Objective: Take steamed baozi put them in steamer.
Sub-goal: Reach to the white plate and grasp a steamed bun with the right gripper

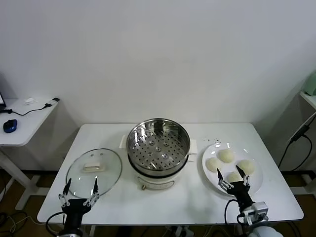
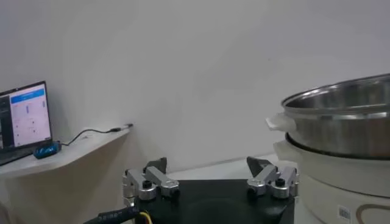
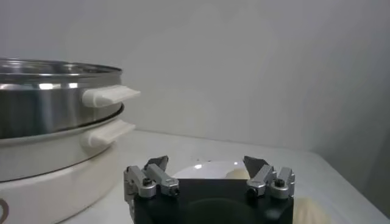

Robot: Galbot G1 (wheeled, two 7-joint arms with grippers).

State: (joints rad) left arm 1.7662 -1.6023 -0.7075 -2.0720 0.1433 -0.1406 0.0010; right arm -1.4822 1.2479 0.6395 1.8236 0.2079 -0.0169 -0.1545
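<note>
The steamer (image 1: 158,148), a shiny steel pot with a perforated tray on a cream-white base, stands at the table's middle. Four steamed baozi lie on a white plate (image 1: 255,181) to its right: one at the far side (image 1: 226,156), one on the left (image 1: 213,164), one on the right (image 1: 246,166) and one at the near side (image 1: 233,177). My right gripper (image 1: 229,172) is open, its fingertips either side of the near baozi. In the right wrist view the gripper (image 3: 206,161) is open over the plate (image 3: 204,168), with the steamer (image 3: 49,109) beside it. My left gripper (image 1: 81,182) is open and empty at the near edge of the glass lid.
The round glass lid (image 1: 106,165) lies flat to the left of the steamer. A side table with a blue mouse (image 1: 10,125) and a cable stands far left; its laptop (image 2: 24,115) shows in the left wrist view, as does the steamer (image 2: 341,122). The table's front edge is close behind both grippers.
</note>
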